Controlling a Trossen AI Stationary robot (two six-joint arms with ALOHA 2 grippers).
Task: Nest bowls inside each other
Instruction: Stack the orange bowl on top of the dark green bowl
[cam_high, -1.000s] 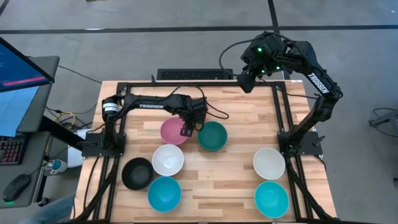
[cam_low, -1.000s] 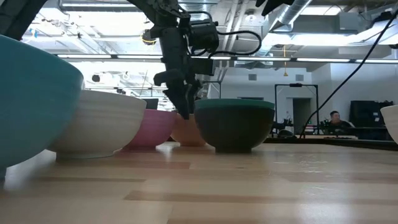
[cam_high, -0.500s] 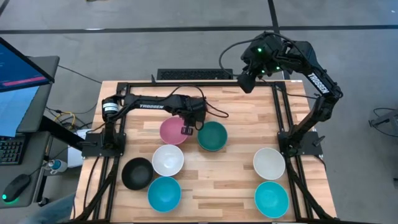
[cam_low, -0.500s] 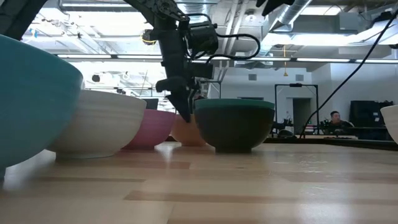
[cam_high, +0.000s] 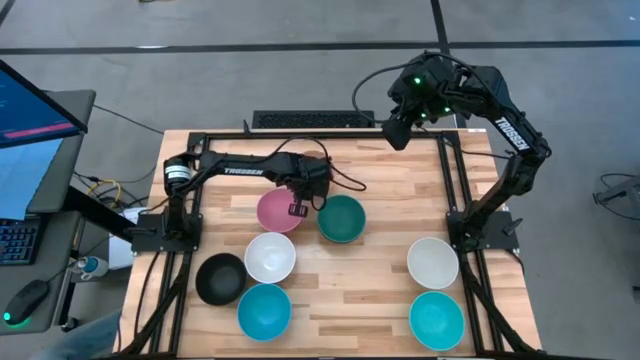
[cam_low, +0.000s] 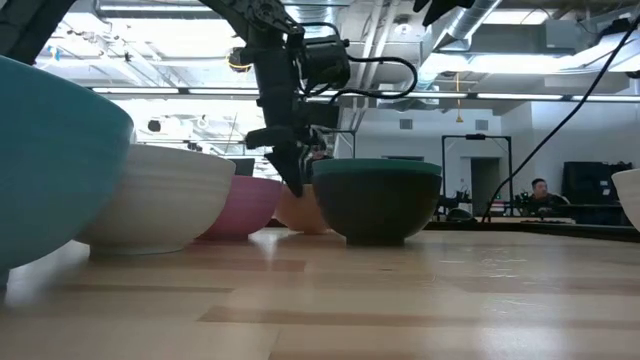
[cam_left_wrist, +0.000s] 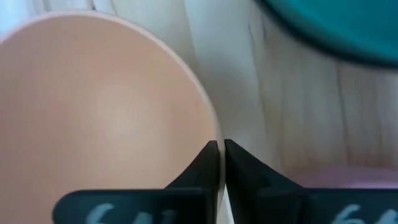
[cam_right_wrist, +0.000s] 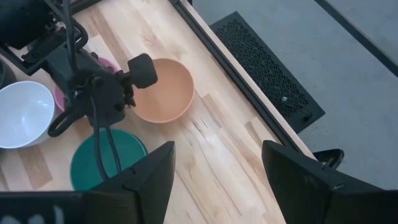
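Near the counter's (cam_high: 380, 290) far edge, the orange bowl (cam_right_wrist: 163, 90) sits crowded by the pink bowl (cam_high: 275, 211) and dark green bowl (cam_high: 343, 219). The left claw (cam_left_wrist: 221, 163) is pinched on its rim. The right claw (cam_right_wrist: 217, 168) hangs spread above the far edge, empty.

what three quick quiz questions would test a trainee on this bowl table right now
1. True or false: the left tool has shut on the rim of the orange bowl.
2. Which bowl sits right beside the pink bowl? A) dark green bowl B) a black one C) a turquoise one
3. Fill in: the right tool hangs raised above the table's far edge, its jaws ____.

Key: 1 true; 2 A; 3 open.
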